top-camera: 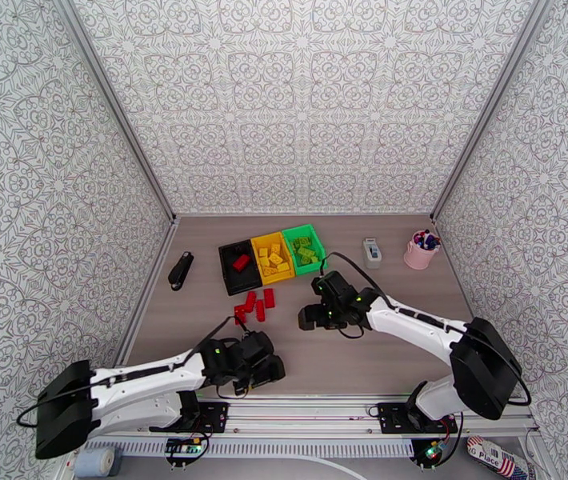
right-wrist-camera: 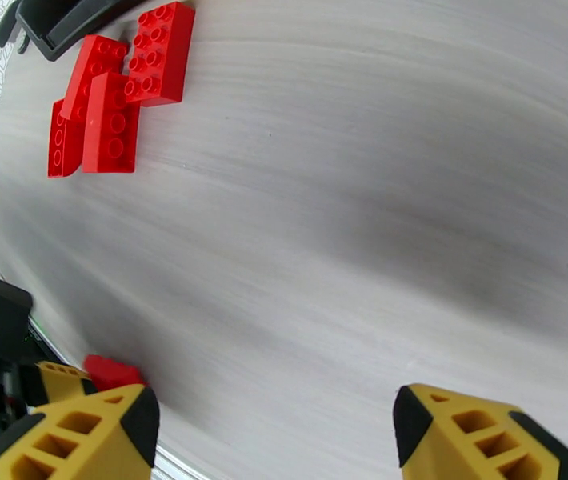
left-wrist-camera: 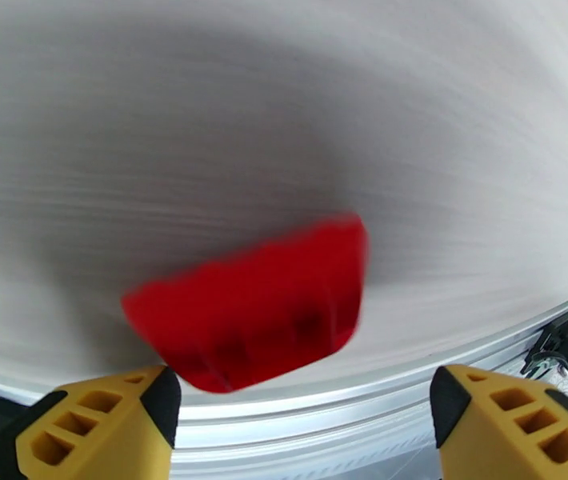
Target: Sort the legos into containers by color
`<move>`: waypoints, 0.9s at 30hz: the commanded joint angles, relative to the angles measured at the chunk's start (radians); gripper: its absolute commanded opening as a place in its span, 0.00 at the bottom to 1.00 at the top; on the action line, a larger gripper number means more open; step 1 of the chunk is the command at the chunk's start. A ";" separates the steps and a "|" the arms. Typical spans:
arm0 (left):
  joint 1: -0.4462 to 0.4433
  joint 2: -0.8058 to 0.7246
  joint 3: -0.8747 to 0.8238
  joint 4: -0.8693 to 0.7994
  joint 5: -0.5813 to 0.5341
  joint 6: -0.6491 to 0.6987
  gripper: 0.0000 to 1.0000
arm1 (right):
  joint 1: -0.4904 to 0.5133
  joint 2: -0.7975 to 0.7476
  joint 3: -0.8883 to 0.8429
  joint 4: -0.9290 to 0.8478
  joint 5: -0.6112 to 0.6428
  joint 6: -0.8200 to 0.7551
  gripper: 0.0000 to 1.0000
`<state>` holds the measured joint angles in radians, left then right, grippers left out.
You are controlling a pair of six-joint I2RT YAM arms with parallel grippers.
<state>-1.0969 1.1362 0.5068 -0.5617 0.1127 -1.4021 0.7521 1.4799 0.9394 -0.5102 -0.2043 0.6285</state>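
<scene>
**Sorting under way:** The left gripper (top-camera: 268,368) hovers low over the near side of the table (top-camera: 380,354), its yellow fingers (left-wrist-camera: 100,430) spread wide. In the left wrist view a blurred red lego (left-wrist-camera: 252,314) lies on the wood just past the fingertips. It sits close to the left finger, but whether the two touch cannot be told.

The right gripper (top-camera: 310,316), extended toward the middle of the table, also stands with its jaws parted. Nothing is between them, only bare tabletop under the gap in the right wrist view.

To the left of the right gripper, and beyond the left gripper, a cluster of loose red legos (top-camera: 256,302) lies on the table, just beside the near edge of the black bin (top-camera: 234,282).

The three containers stand joined in a row toward the far side:
- The black bin, on the left, holds one red brick (top-camera: 242,262).
- The yellow bin (top-camera: 268,236), in the middle, holds yellow bricks (top-camera: 273,259).
- The green bin (top-camera: 321,254), on the right, holds green bricks (top-camera: 306,251).

A black handheld object (top-camera: 181,270) lies well to the left of the bins. A small white item (top-camera: 372,252) and a pink cup (top-camera: 420,254) stand to their right.
</scene>
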 commanded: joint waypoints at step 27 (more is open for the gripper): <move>0.228 0.247 0.218 0.085 -0.024 0.209 0.86 | -0.061 -0.066 -0.047 -0.025 0.028 -0.015 0.81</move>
<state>-0.8619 1.3605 0.6563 -0.3912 0.0925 -1.2854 0.7059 1.4536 0.9161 -0.5110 -0.1932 0.6281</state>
